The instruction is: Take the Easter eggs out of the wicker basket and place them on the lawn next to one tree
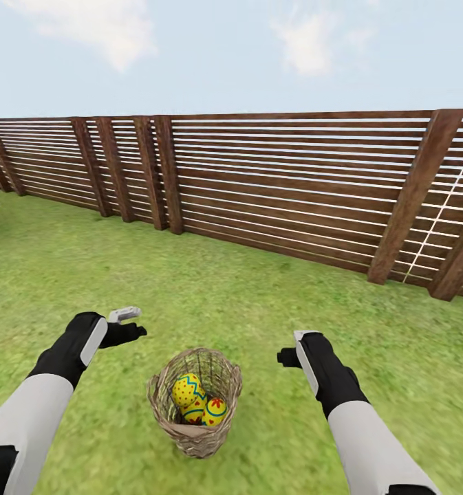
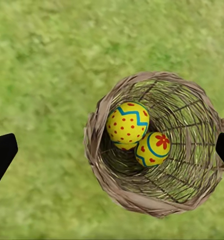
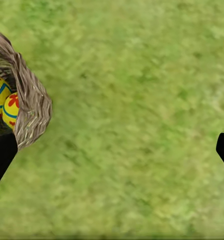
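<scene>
Your left gripper (image 1: 129, 323) and right gripper (image 1: 292, 349) both hung open and empty above the lawn (image 1: 190, 275), the small, smooth, roly Easter eggs (image 2: 136, 132) sat in the wicker basket (image 1: 161, 402), so you probably needed to pinch one gently round its fat middle

Bright, even daylight floods the lawn (image 1: 210, 275), with no hard shadows and no glare. The fence (image 1: 293, 185) posts lean at the head view's edges, a wide-lens stretch. Grass smears soft and blurry in both wrist views; the wicker basket (image 2: 122, 195) stays fairly crisp.
</scene>
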### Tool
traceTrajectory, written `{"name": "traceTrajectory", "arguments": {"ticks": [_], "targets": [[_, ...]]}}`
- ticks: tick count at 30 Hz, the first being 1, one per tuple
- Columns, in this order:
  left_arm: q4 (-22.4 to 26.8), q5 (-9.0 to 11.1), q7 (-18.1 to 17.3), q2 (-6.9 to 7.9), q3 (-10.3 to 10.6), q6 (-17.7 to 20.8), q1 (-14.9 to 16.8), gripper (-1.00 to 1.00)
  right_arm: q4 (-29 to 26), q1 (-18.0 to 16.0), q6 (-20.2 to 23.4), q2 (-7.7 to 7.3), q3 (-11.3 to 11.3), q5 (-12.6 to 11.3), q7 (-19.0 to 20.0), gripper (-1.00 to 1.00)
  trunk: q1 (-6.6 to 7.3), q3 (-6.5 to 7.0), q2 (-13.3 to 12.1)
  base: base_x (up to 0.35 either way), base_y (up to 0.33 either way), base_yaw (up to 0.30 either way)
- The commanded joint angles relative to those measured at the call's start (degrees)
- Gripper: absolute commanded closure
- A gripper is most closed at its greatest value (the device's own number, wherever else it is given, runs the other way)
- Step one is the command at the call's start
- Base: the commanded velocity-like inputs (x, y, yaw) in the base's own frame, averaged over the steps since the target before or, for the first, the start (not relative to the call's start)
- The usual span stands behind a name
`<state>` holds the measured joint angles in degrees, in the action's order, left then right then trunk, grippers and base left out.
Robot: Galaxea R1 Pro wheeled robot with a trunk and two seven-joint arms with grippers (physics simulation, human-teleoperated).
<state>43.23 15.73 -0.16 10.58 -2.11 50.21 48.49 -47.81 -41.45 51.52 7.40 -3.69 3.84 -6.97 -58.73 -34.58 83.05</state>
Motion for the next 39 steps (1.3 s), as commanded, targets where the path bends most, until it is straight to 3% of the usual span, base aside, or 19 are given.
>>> {"name": "traceTrajectory", "arguments": {"ticks": [1, 9, 16, 22, 30, 39], "targets": [[0.06, 0.10, -0.01, -0.07, -0.06, 0.29, 0.03, -1.00, 0.03, -0.07, 0.25, 0.07, -0.18, 0.38, 0.15, -1.00, 0.00, -0.06, 0.03, 0.001, 0.001, 0.000], [0.02, 0.17, -0.01, -0.51, 0.12, 0.41, 0.03, -1.00, 0.17, -0.12, 0.25, 0.05, -0.18, 0.40, 0.12, -1.00, -1.54, -1.31, 2.84, 0.000, 0.000, 0.000], [-0.04, 0.26, -0.01, -1.01, 2.22, 0.45, 0.03, -1.00, 0.17, -0.12, 0.25, -0.02, -0.18, 0.47, 0.12, -1.00, -3.07, -2.57, 5.65, 0.000, 0.000, 0.000], [-0.07, 0.27, -0.05, -1.21, 2.43, 0.50, 0.03, -1.00, -0.62, -0.17, 0.25, 0.03, -0.11, 0.45, 0.17, -1.00, -4.39, -3.65, 8.05, 0.000, 0.000, 0.000], [-0.08, 0.27, -0.04, -2.72, 2.47, 0.57, 0.03, -1.00, -6.60, -0.54, 0.30, 0.19, -0.09, 0.35, 0.28, -1.00, -6.15, -5.08, 11.26, 0.000, 0.000, 0.000], [-0.06, 0.27, -0.09, -3.20, 2.48, 0.66, 0.03, -1.00, -6.96, -1.78, 0.14, 0.46, 0.24, 0.34, 0.38, -1.00, -8.12, -6.70, 14.87, 0.000, 0.000, 0.000]]}}
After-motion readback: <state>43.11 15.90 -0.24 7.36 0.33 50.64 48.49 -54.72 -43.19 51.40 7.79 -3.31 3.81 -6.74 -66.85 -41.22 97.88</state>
